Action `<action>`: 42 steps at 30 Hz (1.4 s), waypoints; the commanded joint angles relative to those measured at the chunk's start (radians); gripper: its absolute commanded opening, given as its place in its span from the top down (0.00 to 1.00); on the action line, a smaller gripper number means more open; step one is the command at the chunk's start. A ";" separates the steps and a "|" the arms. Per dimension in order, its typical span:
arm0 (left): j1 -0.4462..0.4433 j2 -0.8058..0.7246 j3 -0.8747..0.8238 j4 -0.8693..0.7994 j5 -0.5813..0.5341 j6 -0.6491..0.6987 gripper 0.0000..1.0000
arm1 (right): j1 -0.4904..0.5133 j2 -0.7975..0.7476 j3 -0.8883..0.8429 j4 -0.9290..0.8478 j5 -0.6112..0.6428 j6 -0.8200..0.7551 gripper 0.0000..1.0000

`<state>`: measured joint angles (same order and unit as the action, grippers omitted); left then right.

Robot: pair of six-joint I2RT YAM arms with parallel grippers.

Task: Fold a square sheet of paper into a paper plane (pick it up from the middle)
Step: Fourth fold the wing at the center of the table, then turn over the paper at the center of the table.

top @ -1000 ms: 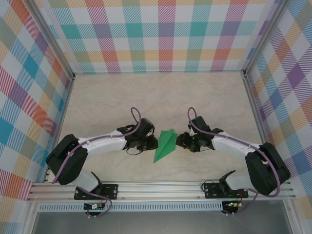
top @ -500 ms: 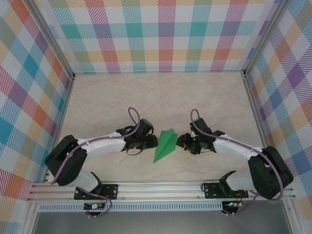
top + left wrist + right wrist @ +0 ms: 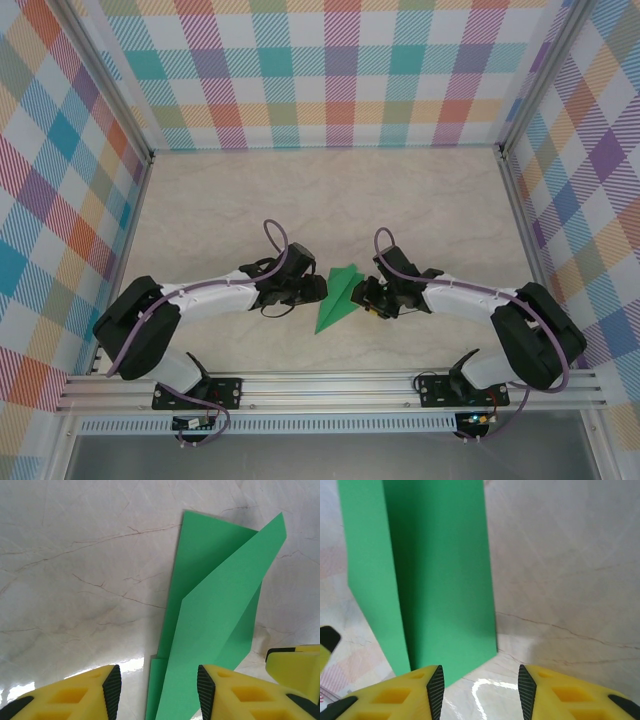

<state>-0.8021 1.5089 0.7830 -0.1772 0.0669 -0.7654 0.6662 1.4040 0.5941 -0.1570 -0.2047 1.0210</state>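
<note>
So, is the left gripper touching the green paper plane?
Cannot tell. In the left wrist view the paper plane runs between the open fingers of the left gripper. Its edge meets one pad, but whether that is contact or mere overlap is unclear.

Probably a robot lab test cell: plaid walls (image 3: pixel 340 70), aluminium frame (image 3: pixel 330 385), marble-look tabletop (image 3: pixel 330 200).

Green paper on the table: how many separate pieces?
1. The paper plane lies on the table between the left gripper and the right gripper. A scrap hidden under the arms can't be ruled out.
</note>
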 commanded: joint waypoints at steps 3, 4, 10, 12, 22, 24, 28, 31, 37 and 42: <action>0.013 0.005 -0.014 0.048 0.022 -0.003 0.53 | 0.010 0.002 -0.029 0.103 -0.005 0.053 0.54; 0.012 0.006 -0.019 0.056 0.026 -0.005 0.53 | 0.010 0.008 -0.039 0.119 -0.014 0.057 0.54; 0.013 0.037 -0.021 0.078 0.047 -0.007 0.52 | 0.012 0.065 -0.029 0.136 -0.041 0.056 0.54; 0.012 0.041 -0.023 0.074 0.039 -0.008 0.52 | 0.013 0.084 -0.027 0.134 -0.035 0.066 0.54; 0.012 0.071 -0.036 0.083 0.056 0.001 0.53 | 0.036 0.104 -0.017 0.167 -0.009 0.095 0.57; 0.011 0.077 -0.038 0.084 0.064 0.000 0.55 | 0.042 0.116 -0.016 0.189 -0.009 0.110 0.57; 0.008 0.086 -0.050 0.085 0.067 -0.001 0.59 | 0.045 0.109 -0.022 0.235 -0.020 0.120 0.58; 0.004 0.096 -0.051 0.095 0.075 0.000 0.62 | 0.047 0.101 -0.017 0.244 -0.022 0.120 0.59; -0.001 0.121 -0.038 0.088 0.088 0.009 0.67 | 0.052 0.077 -0.031 0.262 -0.008 0.127 0.61; -0.004 0.124 -0.029 0.081 0.092 0.017 0.68 | 0.052 0.056 -0.035 0.271 -0.001 0.118 0.61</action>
<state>-0.8024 1.5959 0.7448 -0.1013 0.1215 -0.7650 0.6937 1.4567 0.5671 -0.0261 -0.1825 1.1374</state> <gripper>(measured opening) 0.322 0.388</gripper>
